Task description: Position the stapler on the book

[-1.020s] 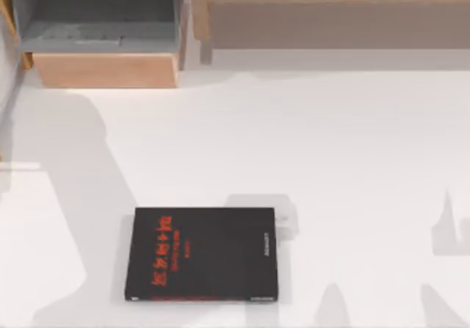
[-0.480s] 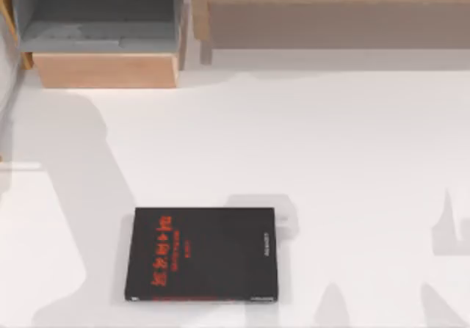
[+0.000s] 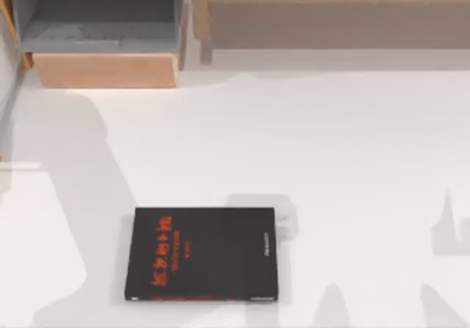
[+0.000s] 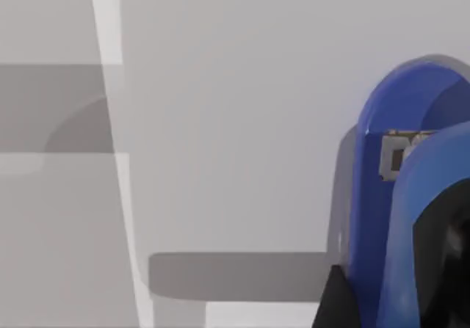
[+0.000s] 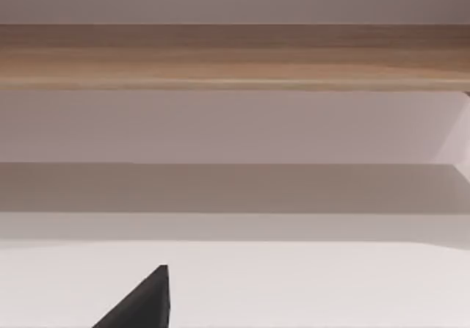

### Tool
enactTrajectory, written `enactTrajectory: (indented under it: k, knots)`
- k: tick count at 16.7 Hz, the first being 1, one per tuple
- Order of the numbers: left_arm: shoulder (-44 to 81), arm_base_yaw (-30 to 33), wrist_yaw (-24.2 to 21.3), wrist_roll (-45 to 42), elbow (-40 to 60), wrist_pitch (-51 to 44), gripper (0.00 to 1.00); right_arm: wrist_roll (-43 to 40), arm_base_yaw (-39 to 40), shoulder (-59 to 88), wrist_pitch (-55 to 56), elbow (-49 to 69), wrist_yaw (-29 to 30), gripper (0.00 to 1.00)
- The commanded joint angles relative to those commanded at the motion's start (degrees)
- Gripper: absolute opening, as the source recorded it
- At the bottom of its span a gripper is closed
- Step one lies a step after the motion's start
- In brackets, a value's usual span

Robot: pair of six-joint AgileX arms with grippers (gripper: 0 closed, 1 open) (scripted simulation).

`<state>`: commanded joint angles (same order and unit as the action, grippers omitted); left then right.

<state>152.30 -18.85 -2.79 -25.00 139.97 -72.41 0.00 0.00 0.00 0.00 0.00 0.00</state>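
The black book (image 3: 202, 254) with red lettering lies flat on the white table near the front edge, left of centre, with nothing on it. The bright-blue stapler (image 4: 382, 196) looms large in the left wrist view, close to the camera and over plain white table. My left gripper (image 4: 389, 302) is shut on the stapler, with a dark finger on either side of it. A dark tip of my right gripper (image 5: 147, 302) shows in the right wrist view, facing the wooden shelf.
An open wooden drawer unit with a grey inside (image 3: 103, 38) stands at the back left. A long wooden shelf (image 3: 338, 9) runs along the back right. Arm shadows fall across the table's left side and front right.
The large shadow on the table's left side has not shifted. The book has not moved.
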Motion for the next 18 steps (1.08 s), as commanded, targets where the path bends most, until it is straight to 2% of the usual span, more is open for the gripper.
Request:
enactTrajectory:
  k: [9,14,18]
  knots:
    - [-1.6,-0.4,-0.1,1.2,-0.3,-0.3,0.00,0.0,0.0,0.0,0.0,0.0,0.0,1.00]
    - [-10.1,-0.4,0.5,10.5,-5.1,0.1,0.00,0.0,0.0,0.0,0.0,0.0,0.0,1.00]
    - [-20.1,3.3,2.1,20.9,-11.4,2.7,0.00,0.0,0.0,0.0,0.0,0.0,0.0,1.00]
